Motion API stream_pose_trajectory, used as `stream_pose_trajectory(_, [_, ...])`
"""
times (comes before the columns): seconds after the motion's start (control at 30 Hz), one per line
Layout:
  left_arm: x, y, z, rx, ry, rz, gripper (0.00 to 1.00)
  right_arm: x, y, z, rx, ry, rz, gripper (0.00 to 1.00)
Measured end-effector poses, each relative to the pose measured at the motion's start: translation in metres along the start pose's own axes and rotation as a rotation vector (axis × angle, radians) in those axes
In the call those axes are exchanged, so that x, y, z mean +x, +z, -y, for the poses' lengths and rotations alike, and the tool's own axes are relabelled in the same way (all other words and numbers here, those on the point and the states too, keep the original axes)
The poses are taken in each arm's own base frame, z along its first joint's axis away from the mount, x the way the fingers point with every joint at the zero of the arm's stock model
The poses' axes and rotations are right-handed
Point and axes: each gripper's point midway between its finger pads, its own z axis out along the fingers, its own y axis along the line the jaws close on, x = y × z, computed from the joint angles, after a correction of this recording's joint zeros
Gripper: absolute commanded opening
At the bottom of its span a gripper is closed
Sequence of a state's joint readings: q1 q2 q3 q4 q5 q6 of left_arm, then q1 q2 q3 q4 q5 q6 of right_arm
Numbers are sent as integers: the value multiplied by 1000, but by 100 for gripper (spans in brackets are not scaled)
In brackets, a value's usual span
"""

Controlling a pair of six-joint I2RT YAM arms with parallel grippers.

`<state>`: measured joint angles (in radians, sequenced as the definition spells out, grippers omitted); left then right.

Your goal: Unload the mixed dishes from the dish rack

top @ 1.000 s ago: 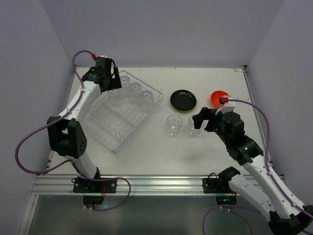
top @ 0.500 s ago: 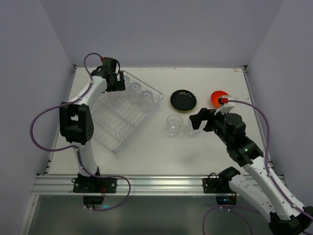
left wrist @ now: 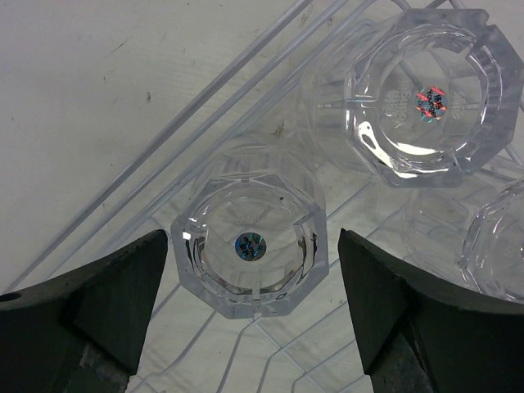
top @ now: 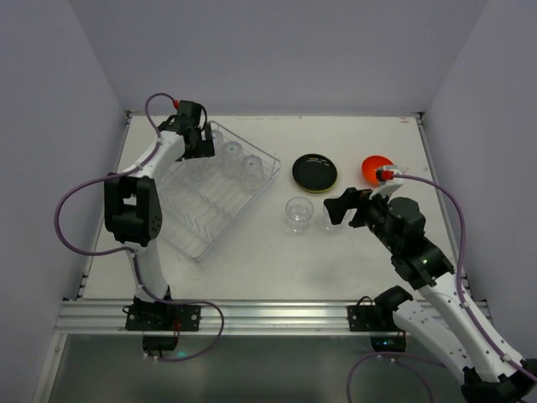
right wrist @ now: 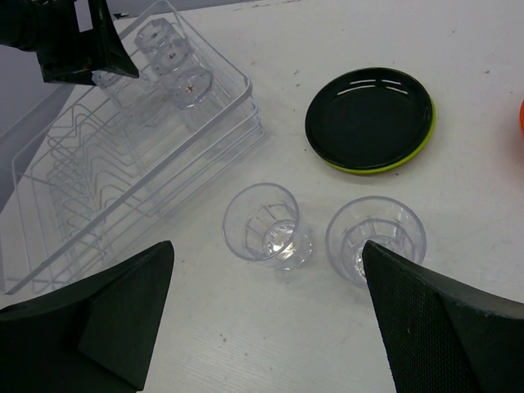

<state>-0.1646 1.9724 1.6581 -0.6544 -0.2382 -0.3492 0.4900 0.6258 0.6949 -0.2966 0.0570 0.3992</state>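
My left end effector (top: 199, 141) is down in the far corner of the big silvery wire dish rack (top: 239, 211). Its fingers are wide apart, with a small clear plastic cup (left wrist: 250, 246) between them. I cannot tell if they touch it. My right end effector (top: 338, 206) is wide open and holds nothing. It hangs over two more clear cups (right wrist: 264, 225) on the white surface (top: 277, 260). The round black plate (right wrist: 368, 115) lies on the round lime-green plate (right wrist: 385, 168).

Bright, even overhead light, soft faint shadows, sharp focus, small glints on clear cups (left wrist: 250, 246).
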Motion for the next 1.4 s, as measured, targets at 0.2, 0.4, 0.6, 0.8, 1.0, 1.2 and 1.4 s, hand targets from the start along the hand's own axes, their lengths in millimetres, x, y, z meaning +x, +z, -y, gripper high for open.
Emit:
stream_pose_trajectory(0.2, [4,5,1,-3,-17,-7,84,-1,0,-1,-4,0,5,99])
stream_pose_trajectory(0.4, [18,13,-1,-12,-27,-31,78,-2,-1,-2,-12,0,11,99])
stream_pose_trajectory(0.6, [18,12,0,-12,-47,-29,26,-4,-3,-6,-37,-3,20,99])
stream_pose_trajectory(0.8, [12,-6,2,23,-59,-4,0,-2,-2,-6,-37,-6,17,99])
stream_pose_trajectory(1.0, [-20,-56,9,86,-78,115,0,-3,-2,-6,-37,-6,19,99])
stream_pose_trajectory(1.2, [-27,-128,35,272,-63,236,0,1,-1,-11,-67,-10,4,98])
stream_pose_trajectory(1.4, [17,-250,89,750,-33,384,0,2,-8,-52,-296,-3,-30,98])
